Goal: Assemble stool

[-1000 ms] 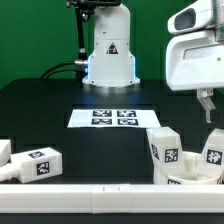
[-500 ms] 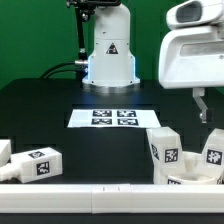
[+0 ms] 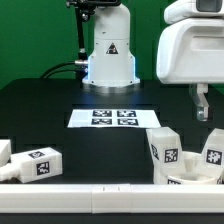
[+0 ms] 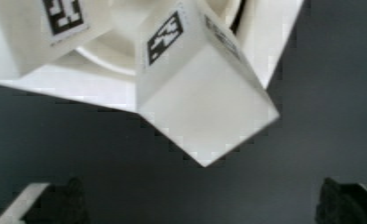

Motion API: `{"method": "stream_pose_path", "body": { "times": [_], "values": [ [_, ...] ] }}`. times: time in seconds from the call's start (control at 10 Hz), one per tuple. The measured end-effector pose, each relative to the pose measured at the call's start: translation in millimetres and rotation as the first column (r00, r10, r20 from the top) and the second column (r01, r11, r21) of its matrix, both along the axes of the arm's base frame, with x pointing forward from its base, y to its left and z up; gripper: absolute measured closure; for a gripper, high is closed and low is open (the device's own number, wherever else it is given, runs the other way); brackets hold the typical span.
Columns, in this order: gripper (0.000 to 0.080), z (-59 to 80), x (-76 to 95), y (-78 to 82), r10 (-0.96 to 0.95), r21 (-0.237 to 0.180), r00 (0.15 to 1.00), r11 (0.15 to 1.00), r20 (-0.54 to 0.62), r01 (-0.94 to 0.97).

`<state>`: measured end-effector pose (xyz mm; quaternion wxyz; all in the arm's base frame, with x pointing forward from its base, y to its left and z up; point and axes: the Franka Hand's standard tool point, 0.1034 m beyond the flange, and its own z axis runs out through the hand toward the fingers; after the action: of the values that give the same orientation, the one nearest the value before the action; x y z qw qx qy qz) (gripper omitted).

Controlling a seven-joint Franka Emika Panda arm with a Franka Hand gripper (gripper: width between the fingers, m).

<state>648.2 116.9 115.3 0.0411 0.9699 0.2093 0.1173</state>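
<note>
Though partly out of frame, claw (image 4: 201,205) wide open, empty, above half-hidden stool legs (image 3: 165,150).

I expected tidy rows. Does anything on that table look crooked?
Yes: at the exterior view's right, a white leg and a second leg stand tilted beside the seat disc; the left leg lies flat. Nothing looks broken.

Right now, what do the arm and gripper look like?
Arm: glossy white, rounded base bearing a triangular warning label; a black cable runs into it. Gripper: white and boxy, with dark fingers.
</note>
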Motion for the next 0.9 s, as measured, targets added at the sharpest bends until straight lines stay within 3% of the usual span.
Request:
{"method": "stream_pose_path", "body": {
  "times": [0.1,0.2,0.3,0.4,0.5,0.6,0.7,0.9],
  "values": [
    [0.0151,-4.1,3.1,-1.8,0.184,-0.081,0.982,0.979,-0.05,-0.188],
    [0.0151,-9.7,4.8,-1.2,0.284,-0.11,0.953,0.949,-0.108,-0.296],
    [0.0151,-10.5,4.9,-3.7,0.317,-0.108,0.941,0.938,-0.119,-0.33],
    [0.0151,-5.1,7.6,-16.5,0.325,-0.111,0.939,0.935,-0.117,-0.337],
    [0.0151,-5.6,7.9,-19.2,0.352,-0.134,0.928,0.92,-0.126,-0.367],
    [0.0151,-6.3,7.5,-18.9,0.389,-0.147,0.911,0.902,-0.136,-0.407],
    [0.0151,-9.1,1.0,-18.4,0.339,-0.133,0.924,0.922,-0.177,-0.364],
    [0.0151,-15.4,-9.7,-3.3,0.272,-0.143,0.913,0.935,-0.304,-0.326]
  ]
}}
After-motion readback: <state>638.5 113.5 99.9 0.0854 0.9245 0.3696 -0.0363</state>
